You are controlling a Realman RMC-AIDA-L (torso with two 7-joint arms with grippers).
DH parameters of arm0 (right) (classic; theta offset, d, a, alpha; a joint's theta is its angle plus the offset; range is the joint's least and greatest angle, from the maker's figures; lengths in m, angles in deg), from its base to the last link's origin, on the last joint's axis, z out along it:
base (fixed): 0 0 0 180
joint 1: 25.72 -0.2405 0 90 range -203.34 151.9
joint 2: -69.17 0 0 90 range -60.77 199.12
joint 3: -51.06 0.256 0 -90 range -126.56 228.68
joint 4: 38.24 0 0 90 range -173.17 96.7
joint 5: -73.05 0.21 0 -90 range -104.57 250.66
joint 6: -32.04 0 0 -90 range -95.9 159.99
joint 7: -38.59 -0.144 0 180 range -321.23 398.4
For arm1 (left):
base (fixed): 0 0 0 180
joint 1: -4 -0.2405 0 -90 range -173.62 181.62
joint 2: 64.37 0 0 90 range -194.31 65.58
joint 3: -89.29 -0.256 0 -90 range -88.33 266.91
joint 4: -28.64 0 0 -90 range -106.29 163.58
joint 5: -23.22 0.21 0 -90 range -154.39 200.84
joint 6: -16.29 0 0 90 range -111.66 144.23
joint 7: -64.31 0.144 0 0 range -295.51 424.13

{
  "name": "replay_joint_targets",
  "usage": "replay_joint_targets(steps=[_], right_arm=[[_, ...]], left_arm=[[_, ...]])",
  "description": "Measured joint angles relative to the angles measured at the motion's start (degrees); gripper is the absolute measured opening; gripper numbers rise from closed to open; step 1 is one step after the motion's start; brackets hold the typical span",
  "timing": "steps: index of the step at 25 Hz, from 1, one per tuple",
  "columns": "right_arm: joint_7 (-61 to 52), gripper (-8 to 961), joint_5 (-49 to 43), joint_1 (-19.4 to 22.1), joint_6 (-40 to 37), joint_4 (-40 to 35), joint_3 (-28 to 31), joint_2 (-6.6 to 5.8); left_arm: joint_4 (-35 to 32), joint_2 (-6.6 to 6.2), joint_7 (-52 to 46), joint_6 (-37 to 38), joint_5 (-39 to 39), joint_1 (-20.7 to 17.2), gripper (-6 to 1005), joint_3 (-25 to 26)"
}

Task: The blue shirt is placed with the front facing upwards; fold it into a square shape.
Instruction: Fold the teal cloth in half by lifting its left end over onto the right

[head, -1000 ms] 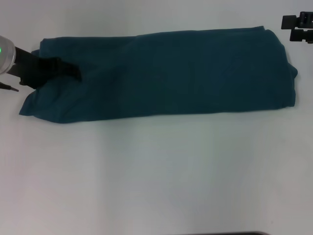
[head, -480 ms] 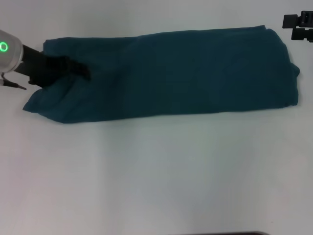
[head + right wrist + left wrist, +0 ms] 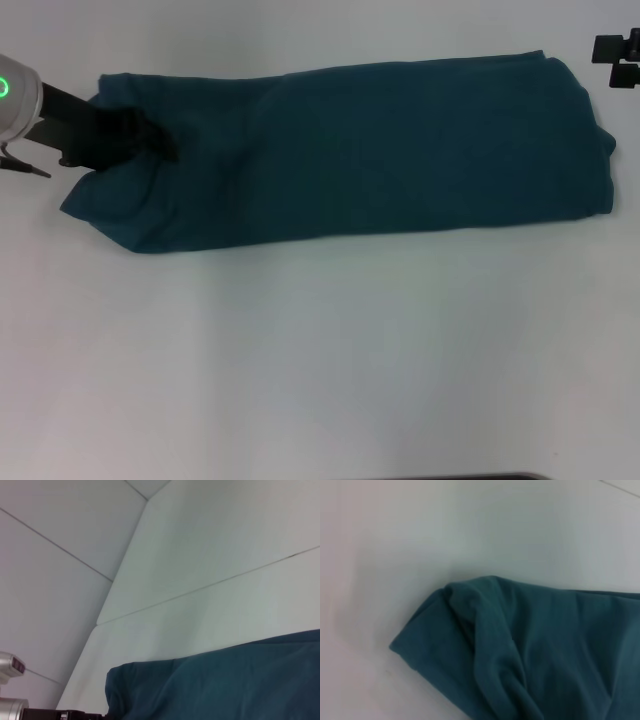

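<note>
Shirt folded to a long band; cross-folds remaining.
Left hand (image 3: pixel 150 140) is closing on the blue shirt (image 3: pixel 380 150) at its left end on the bench (image 3: pixel 320 360); right hand (image 3: pixel 618 48) state: cannot tell.

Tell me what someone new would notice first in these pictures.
The blue shirt, folded into a long band, lies across the far half of the white table. The left gripper sits on the shirt's left end, where the cloth bunches up. The right gripper is off the shirt, at the far right corner.
</note>
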Motion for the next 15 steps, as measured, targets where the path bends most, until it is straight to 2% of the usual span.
replay_joint_targets(steps=[2,12,15], right_arm=[[0.01,888,0.01,0.00,-0.21,0.00,0.07,-0.03],[-0.29,887,0.02,-0.12,-0.31,0.00,0.32,-0.06],[-0.35,887,0.02,-0.18,-0.33,0.00,0.34,-0.10]], left_arm=[[0.10,0.01,-0.13,0.03,0.52,0.01,502,0.01],[1.37,0.38,-0.27,0.08,1.61,0.04,269,0.05],[1.70,0.32,-0.11,0.54,1.63,0.04,172,0.05]])
